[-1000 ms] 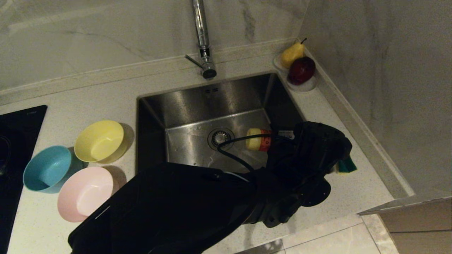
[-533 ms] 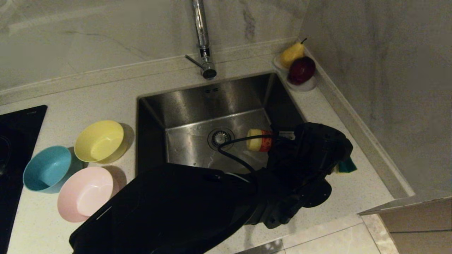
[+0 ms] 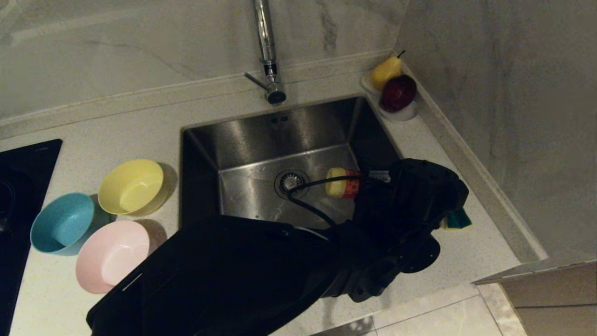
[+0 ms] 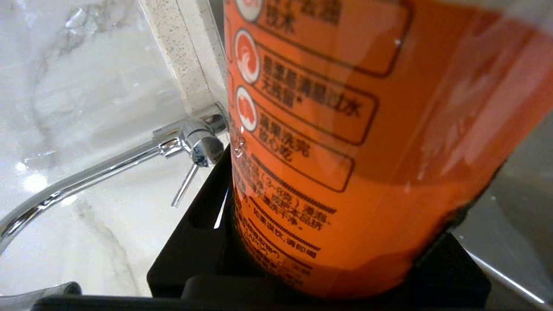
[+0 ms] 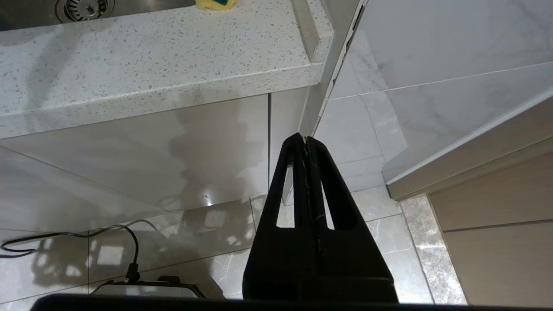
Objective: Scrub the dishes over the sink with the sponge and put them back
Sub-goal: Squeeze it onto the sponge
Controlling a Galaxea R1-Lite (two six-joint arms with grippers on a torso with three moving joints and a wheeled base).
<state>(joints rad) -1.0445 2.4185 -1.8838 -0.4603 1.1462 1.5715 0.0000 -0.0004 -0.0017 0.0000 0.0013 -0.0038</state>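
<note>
Brushed stainless steel sink (image 3: 261, 140), polished chrome tap (image 3: 265, 42), pale speckled stone counter (image 3: 140, 121), glossy veined marble wall (image 3: 140, 42), smooth plastic bowls (image 3: 133, 186), glossy orange-labelled bottle (image 4: 345, 151), matt black gripper fingers (image 5: 309, 207), glossy floor tiles (image 5: 380, 207)

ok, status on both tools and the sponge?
Left tool shut on orange detergent bottle over the sink. Right tool shut, empty, parked in front of counter. Sponge untouched on counter, right of sink.

Yellow bowl (image 3: 132, 186), blue bowl (image 3: 62, 223), pink bowl (image 3: 113, 255) upright, clustered on counter left of steel sink (image 3: 261, 140); green-yellow sponge (image 3: 458, 219) on counter right of sink.
</note>
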